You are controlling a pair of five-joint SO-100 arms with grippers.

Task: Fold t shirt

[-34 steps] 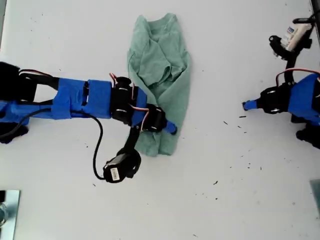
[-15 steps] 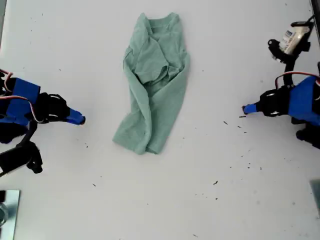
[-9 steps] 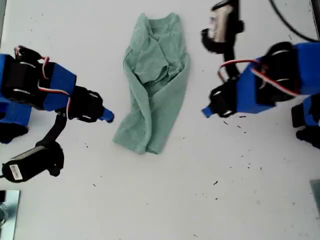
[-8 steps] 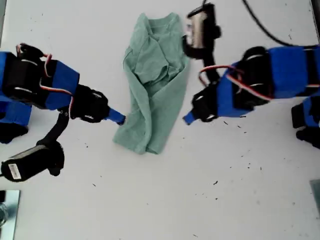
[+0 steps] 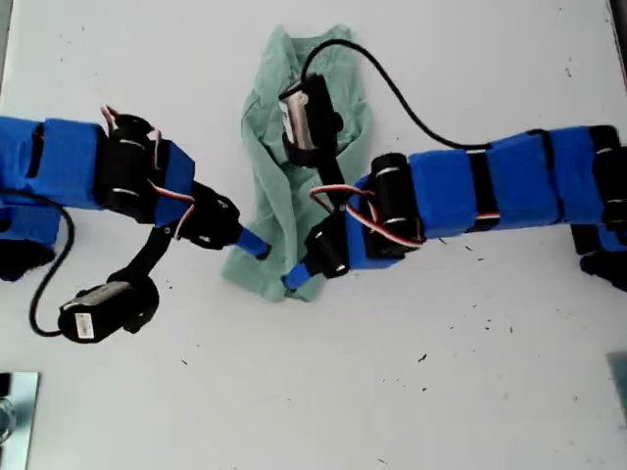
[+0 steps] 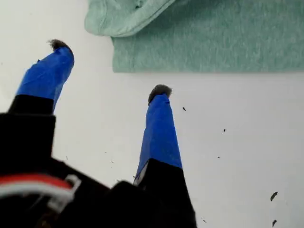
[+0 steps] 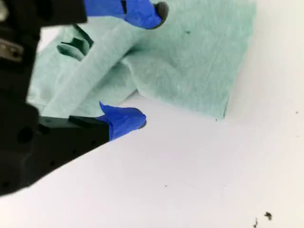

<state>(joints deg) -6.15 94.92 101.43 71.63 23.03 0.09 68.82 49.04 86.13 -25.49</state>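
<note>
The t shirt [image 5: 266,176], pale mint green, lies rumpled and folded into a long narrow strip on the white table in the exterior view. My first gripper [image 5: 253,243] comes in from the exterior view's left. It is open, and its blue fingertips [image 6: 159,91] hover at the shirt's edge [image 6: 199,47]. From the exterior view's right, my second gripper [image 5: 297,278] reaches the shirt's lower end. It is open, with one finger [image 7: 142,12] over the cloth [image 7: 199,61] and the other above the table beside it.
The second arm's wrist camera [image 5: 309,122] and black cable hang over the shirt's middle. Beside the first arm, its own camera [image 5: 98,313] sits low over the table. Dark specks [image 5: 485,323] dot the table toward the exterior view's right. A metal object [image 5: 15,411] shows in that view's lower left corner.
The arm on the exterior view's left drew back off the shirt. Then both arms reached in from the sides to its lower end. The shirt has stayed put over the last second.
</note>
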